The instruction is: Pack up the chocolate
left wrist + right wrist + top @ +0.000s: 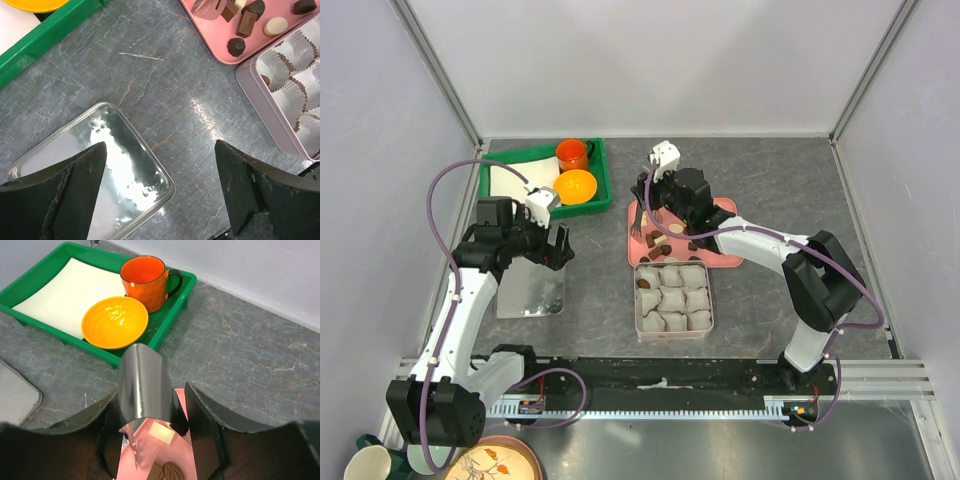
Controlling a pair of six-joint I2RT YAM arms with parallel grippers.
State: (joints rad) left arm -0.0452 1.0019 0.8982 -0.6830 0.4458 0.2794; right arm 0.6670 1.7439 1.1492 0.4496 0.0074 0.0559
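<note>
Several small chocolates (677,229), dark brown and a few cream, lie on a pink tray (725,259). They also show in the left wrist view (247,22). In front of the tray stands a square tin (706,322) of grey paper cups, with one brown piece (645,283) in its far-left cup. My right gripper (660,214) is over the tray's left part, shut on metal tongs (145,385). The tongs point down at a cream piece (161,432) and a brown piece (172,471). My left gripper (160,147) is open and empty above the tin lid's (75,165) corner.
A green tray (603,199) at the back left holds an orange mug (572,153), an orange bowl (576,186) and a white sheet (510,180). The shiny lid (530,290) lies left of the tin. Grey walls close in the table.
</note>
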